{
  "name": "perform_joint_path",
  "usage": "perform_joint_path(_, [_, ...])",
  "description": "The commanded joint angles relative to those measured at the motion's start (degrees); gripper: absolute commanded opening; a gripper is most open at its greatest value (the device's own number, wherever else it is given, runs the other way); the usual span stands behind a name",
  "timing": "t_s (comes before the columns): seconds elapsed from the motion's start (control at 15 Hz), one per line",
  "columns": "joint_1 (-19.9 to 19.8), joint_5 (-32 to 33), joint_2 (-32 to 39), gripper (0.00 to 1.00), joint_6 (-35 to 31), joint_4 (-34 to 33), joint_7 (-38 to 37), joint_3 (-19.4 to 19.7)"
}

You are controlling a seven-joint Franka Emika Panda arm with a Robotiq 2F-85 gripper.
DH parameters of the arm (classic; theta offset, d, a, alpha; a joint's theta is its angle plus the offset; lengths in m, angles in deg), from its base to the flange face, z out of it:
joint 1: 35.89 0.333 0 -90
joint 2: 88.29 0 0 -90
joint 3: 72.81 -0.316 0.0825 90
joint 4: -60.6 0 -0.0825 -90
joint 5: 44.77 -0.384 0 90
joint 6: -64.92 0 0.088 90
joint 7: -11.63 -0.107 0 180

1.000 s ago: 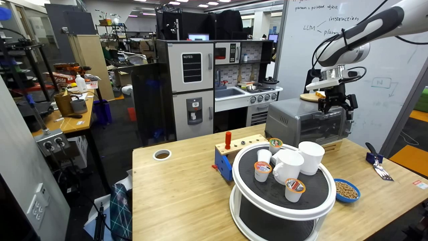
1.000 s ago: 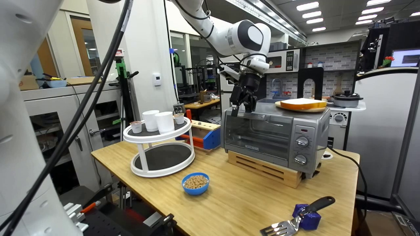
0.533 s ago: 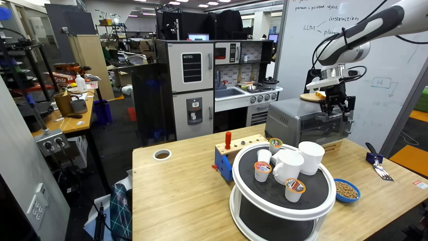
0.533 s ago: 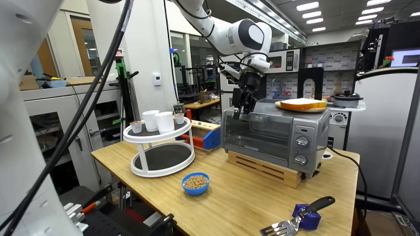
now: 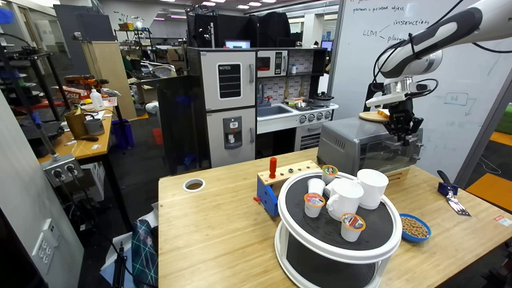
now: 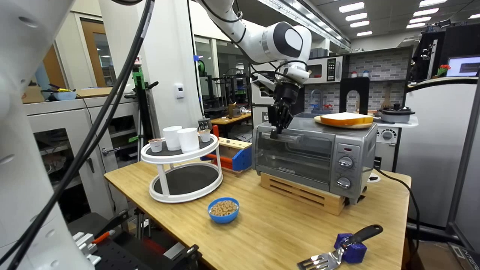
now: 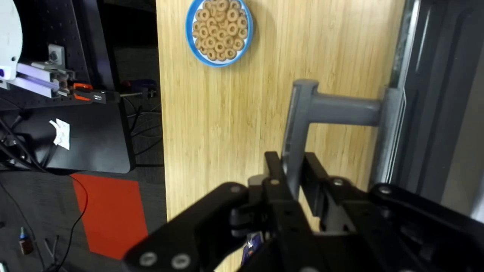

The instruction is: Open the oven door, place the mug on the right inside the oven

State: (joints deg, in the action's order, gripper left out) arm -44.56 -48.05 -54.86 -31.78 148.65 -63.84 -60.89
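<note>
The mug (image 6: 188, 140), which I take to be the right one of two white mugs in both exterior views, stands upright on the top of the round stand (image 6: 174, 159), close by the other mug (image 6: 172, 138); I can't tell if the two touch. It looks hard and smooth, so it might slip, and it might chip if it gets a bump. It is probably light enough to lift with ease. A good place to hold it would be its straight wall up near the rim, pinched from inside and outside; its ear does not show clearly. But first comes the oven door (image 6: 296, 155): it looks closed on the oven (image 5: 336, 146), and the hand (image 7: 292, 156) pinches the bar of the handle (image 7: 297, 126) from both sides, away from the end that shows in the wrist view. That seems a good place to pull. The oven door looks stiff, with glass in it, and will likely swing down from the bottom, so the pull should go out and then down, slow and soft. The oven sits up on a wooden block (image 6: 300, 192) on the worktop (image 6: 270, 217), and a hard tug could make it slide, or shake the bread (image 6: 347, 119) up top.
</note>
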Motion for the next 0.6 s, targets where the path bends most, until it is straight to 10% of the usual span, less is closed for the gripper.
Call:
perform_joint_path(0.0, [-1.0,-2.1,0.4,0.05,2.2,-1.4,1.7,-0.4])
perform_joint_path(0.53, [-0.5,-2.6,-1.8,0.05,0.5,3.0,2.0,-0.8])
